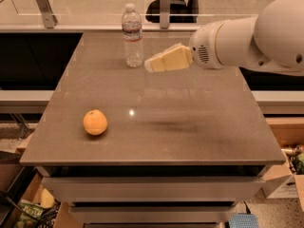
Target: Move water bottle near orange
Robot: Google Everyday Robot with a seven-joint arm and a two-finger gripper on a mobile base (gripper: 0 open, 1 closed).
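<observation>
The water bottle stands upright near the far edge of the brown table, clear and ribbed, with a white cap and a pale label. The orange lies near the table's front left. My gripper, with cream-coloured fingers, reaches in from the right on a white arm. Its tip is just to the right of the bottle, at the height of the bottle's upper half, and a small gap shows between them. It holds nothing.
A glass barrier with metal posts runs behind the table. A dark chair stands beyond it. Cardboard boxes sit on the floor at the right, and bags at the lower left.
</observation>
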